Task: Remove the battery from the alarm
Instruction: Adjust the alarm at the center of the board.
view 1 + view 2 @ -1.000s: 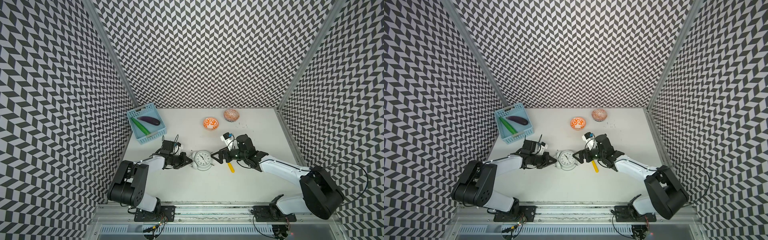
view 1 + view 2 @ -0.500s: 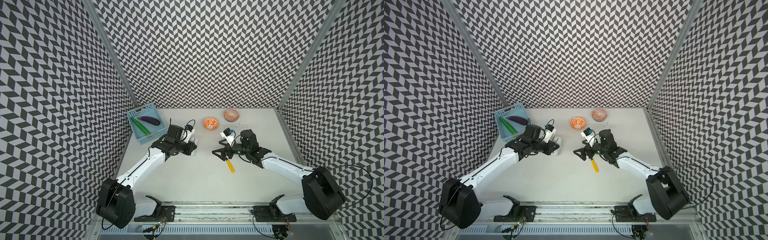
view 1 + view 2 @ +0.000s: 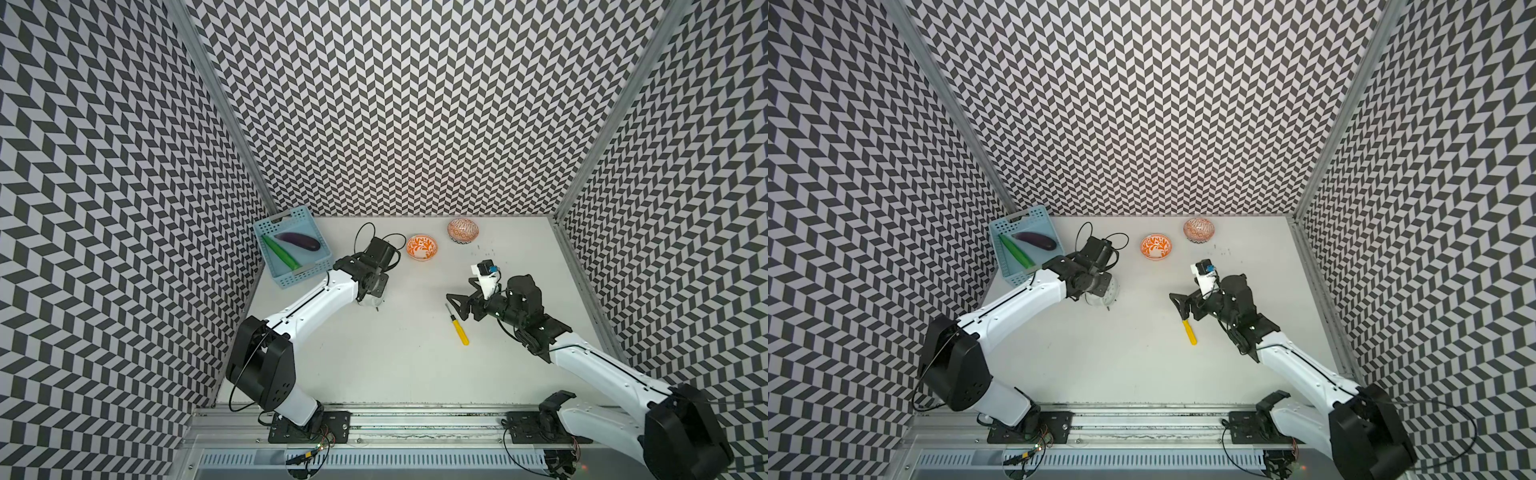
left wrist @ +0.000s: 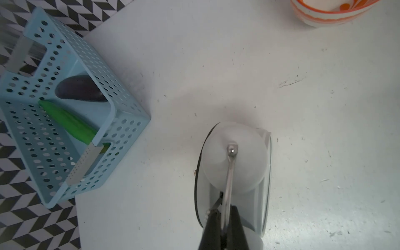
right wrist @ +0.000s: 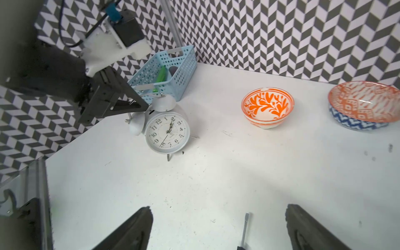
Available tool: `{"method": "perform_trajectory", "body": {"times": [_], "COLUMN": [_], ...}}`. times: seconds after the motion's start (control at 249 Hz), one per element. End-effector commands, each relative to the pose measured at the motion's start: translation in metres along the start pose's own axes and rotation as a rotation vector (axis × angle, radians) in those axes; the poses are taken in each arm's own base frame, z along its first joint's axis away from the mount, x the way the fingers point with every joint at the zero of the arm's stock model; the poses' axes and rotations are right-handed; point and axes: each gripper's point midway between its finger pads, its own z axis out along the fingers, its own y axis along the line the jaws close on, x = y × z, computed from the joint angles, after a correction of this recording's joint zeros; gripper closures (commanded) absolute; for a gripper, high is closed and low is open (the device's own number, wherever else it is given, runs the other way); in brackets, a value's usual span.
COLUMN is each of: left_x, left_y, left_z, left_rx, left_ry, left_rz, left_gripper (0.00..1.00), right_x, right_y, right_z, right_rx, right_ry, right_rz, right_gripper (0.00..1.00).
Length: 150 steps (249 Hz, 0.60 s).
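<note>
Alarm [image 5: 167, 132] face shows 1–12; left hand [image 4: 224, 213] clamps its handle [image 4: 228, 179], right hand [image 5: 218, 207] spread apart.

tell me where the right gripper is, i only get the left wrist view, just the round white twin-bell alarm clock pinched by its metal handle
Observer: The right gripper is wide open and empty; the metal shaft of the yellow-handled screwdriver, lying on the white table, shows between its fingers.
Operator: which way does the clock face
Observer: The round white twin-bell alarm clock is held tilted, dial turned toward the right arm.
Operator: any sign of the small black battery
Observer: None in any view; the clock's black back points away from the right wrist camera.
</note>
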Motion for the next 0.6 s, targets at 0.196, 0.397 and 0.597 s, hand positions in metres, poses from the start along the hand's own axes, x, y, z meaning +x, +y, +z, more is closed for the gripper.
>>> {"method": "perform_trajectory", "body": {"times": [0.196, 0.397, 0.597], "left_x": [0.016, 0.048, 0.074], "left_y": [-0.110, -0.172, -0.189], "left_z": [-0.003, -0.011, -0.013], "left_rx": [0.103, 0.153, 0.202], "left_ry": [-0.003, 0.001, -0.011], "left_rz": [0.122, 0.169, 0.140], "left_gripper": [1.00, 1.00, 0.85], "right_x": [-0.021, -0.026, -0.029], "right_y": [-0.050, -0.056, -0.049], "right_z": [-0.053, -0.084, -0.094], "right_rx": [0.345, 0.392, 0.352], "right_ry": [-0.189, -0.335, -0.394], "right_rz": [0.133, 0.170, 0.172], "right_gripper": [0.01, 0.01, 0.01]}}
